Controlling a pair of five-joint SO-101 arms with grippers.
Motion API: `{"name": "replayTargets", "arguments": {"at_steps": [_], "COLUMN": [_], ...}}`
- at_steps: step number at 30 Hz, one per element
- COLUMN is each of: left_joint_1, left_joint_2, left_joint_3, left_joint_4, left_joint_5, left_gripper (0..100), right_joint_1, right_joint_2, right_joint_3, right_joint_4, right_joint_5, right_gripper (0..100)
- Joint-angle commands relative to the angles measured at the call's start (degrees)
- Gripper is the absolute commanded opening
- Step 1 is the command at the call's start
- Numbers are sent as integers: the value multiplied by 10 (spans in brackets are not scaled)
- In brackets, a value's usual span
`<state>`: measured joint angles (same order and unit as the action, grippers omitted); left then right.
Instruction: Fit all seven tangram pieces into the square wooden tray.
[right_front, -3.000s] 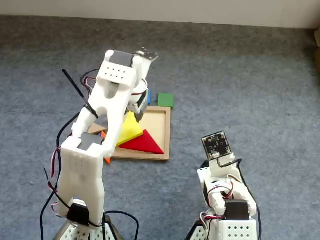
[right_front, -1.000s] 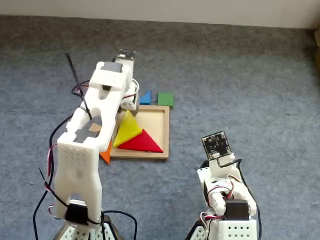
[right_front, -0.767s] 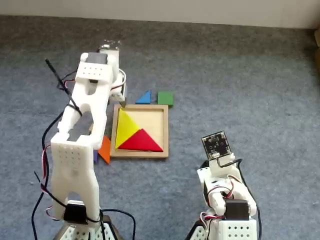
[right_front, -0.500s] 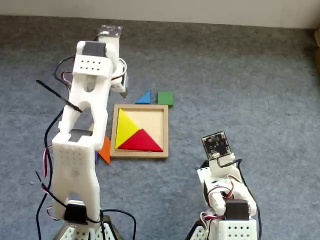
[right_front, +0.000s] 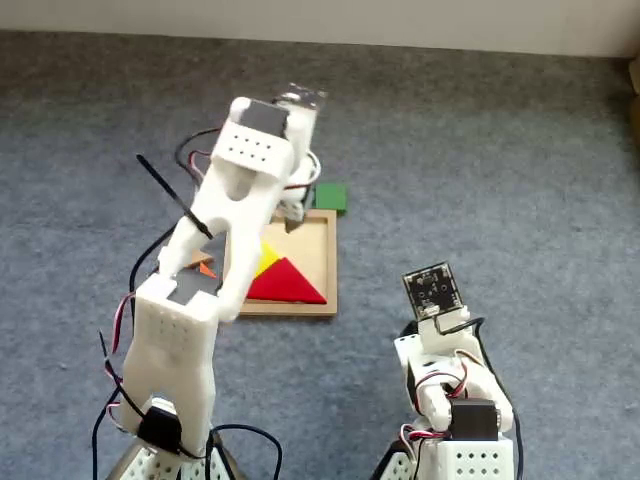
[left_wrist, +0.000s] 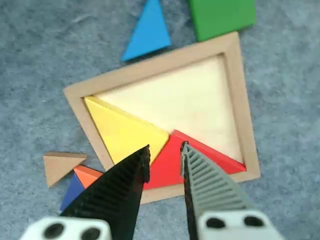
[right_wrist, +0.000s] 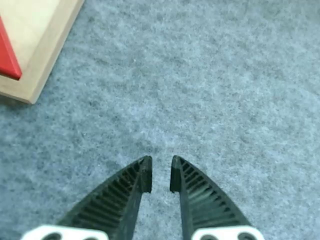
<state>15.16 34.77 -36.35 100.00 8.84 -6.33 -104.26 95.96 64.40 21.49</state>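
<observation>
Sitting on the grey carpet, the square wooden tray has two of the seven pieces in it. A yellow triangle and a red triangle lie edge to edge along one side, and the rest of the floor is bare wood.

Five pieces lie outside. A blue triangle and a green square are just beyond one rim. A tan triangle, an orange piece and a dark blue piece cluster by the opposite corner.

The left gripper hovers over the seam between yellow and red, its jaws slightly apart and empty. The right gripper hangs over carpet off the tray's corner, its jaws drawn almost together.

This looks like the gap between placements, with a third piece to fetch. That would mean spreading the jaws wider and coming down squarely on a thin, flat piece.

I can read no writing on tray or pieces.
</observation>
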Motion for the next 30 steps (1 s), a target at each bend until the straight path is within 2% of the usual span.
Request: {"name": "replayTargets", "arguments": {"at_steps": [1, 7, 12, 17, 30], "left_joint_1": [35, 30, 26, 30, 25], "left_joint_2": [-39, 13, 62, 71, -77], "left_joint_3": [38, 102, 106, 107, 107], "left_joint_4": [-6, -98, -97, -61, -12], "left_joint_5": [4, 4, 4, 4, 4], "left_gripper": [114, 113, 108, 108, 107], "right_joint_1": [9, 9, 9, 9, 10], "right_joint_2": [-9, -9, -9, -9, -9], "right_joint_3": [66, 66, 66, 66, 66], "right_joint_4": [-12, -11, -11, -11, -10], "right_joint_5": [7, 7, 7, 7, 7], "right_gripper": [77, 77, 77, 77, 77]}}
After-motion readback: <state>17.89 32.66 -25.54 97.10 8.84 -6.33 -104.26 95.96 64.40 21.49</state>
